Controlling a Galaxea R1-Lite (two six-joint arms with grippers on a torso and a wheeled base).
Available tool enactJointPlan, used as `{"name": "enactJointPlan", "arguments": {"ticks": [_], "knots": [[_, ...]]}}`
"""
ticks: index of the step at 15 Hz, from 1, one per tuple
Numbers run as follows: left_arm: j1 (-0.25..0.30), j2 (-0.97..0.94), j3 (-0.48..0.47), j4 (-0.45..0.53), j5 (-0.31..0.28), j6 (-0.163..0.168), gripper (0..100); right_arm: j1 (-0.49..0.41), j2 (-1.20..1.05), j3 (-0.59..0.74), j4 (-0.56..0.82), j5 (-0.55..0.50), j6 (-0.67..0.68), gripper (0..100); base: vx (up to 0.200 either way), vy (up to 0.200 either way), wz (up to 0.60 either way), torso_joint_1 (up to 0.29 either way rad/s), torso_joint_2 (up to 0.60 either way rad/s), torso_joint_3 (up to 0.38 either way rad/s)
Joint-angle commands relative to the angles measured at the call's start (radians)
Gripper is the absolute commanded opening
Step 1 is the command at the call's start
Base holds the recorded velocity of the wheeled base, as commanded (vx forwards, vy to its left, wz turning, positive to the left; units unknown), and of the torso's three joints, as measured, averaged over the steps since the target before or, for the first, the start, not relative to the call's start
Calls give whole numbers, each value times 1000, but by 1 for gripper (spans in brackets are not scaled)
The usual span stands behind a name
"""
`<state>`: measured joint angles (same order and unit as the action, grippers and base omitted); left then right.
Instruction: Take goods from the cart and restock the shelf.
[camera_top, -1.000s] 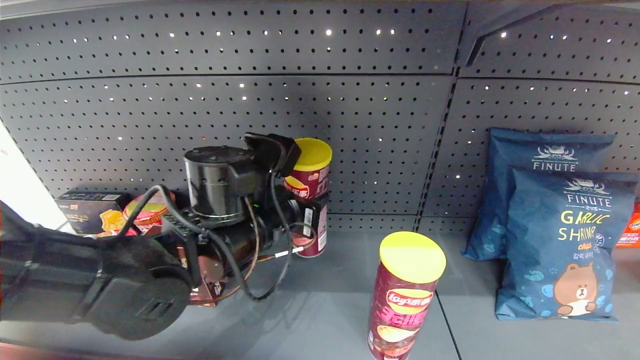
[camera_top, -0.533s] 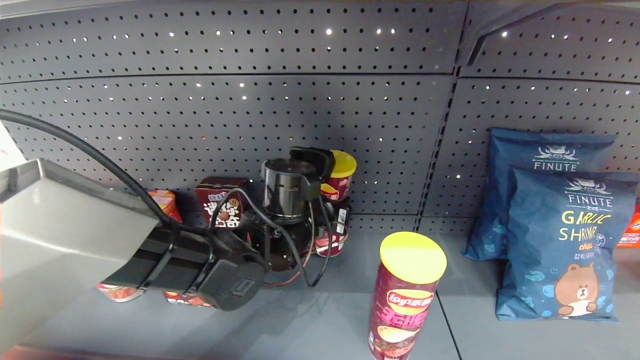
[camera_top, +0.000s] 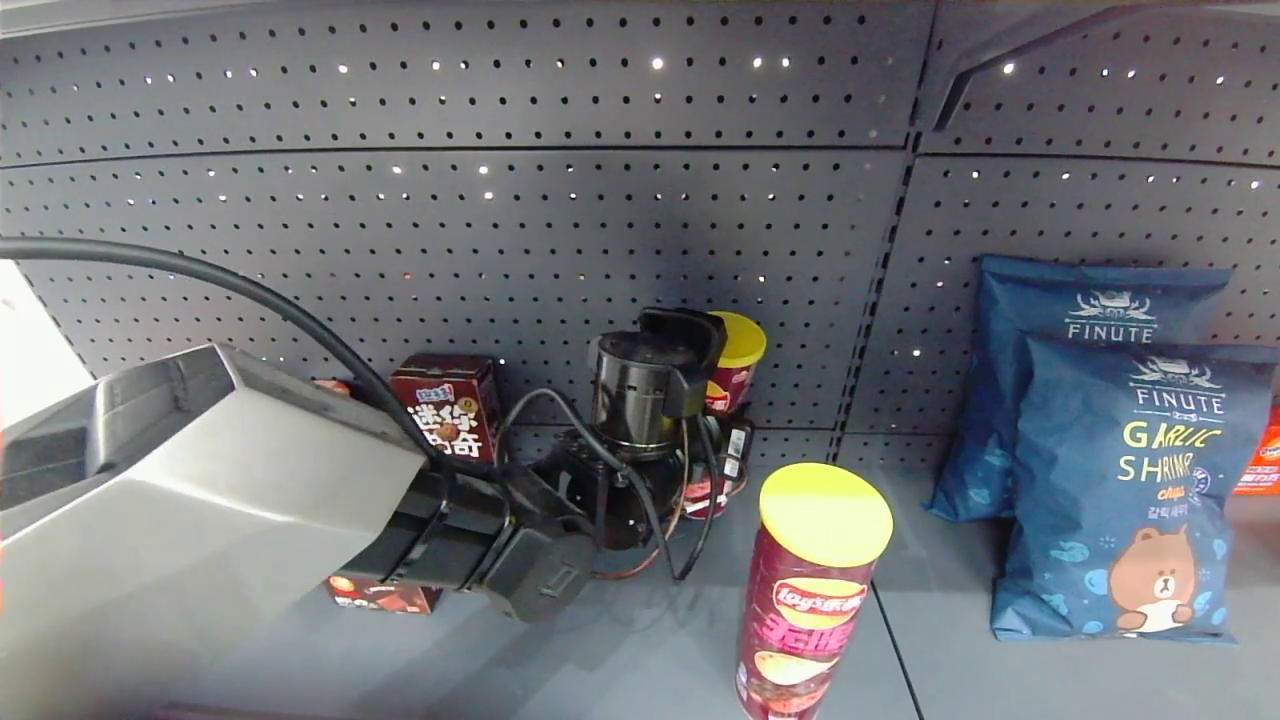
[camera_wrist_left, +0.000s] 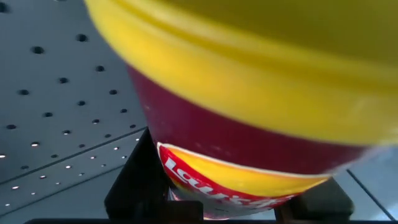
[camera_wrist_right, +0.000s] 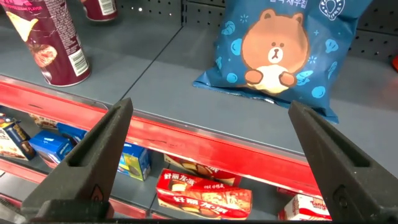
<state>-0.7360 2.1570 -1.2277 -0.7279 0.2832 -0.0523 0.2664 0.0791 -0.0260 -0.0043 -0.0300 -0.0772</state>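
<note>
Maroon chip cans (camera_top: 800, 620) with yellow lids (camera_top: 825, 513), blue bear-print bags (camera_top: 1120, 500), hole-dotted grey back panel (camera_top: 500, 200).

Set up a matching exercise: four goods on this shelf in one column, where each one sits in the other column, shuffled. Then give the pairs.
Column one
1. rear chip can
2. front chip can
3. blue snack bags
4. brown box

Column two
A. on the right side of the shelf, one before the other
B. upright by the pegboard, to the left of the left gripper
C. between the left gripper's fingers, near the pegboard
D. standing free near the shelf's front edge

Pairs: 1-C, 2-D, 3-A, 4-B
</note>
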Motion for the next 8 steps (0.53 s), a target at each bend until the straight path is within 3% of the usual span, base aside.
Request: {"name": "enactJointPlan", "arguments": {"ticks": [1,8], "knots": [[0,14,-13,-1,1,0,0,1,4,0,0,1,-1,100,0,0,0,0,0,0],[3,52,-58,-4,-1,-3,0,1,4,0,0,1,-1,100,0,0,0,0,0,0]]}}
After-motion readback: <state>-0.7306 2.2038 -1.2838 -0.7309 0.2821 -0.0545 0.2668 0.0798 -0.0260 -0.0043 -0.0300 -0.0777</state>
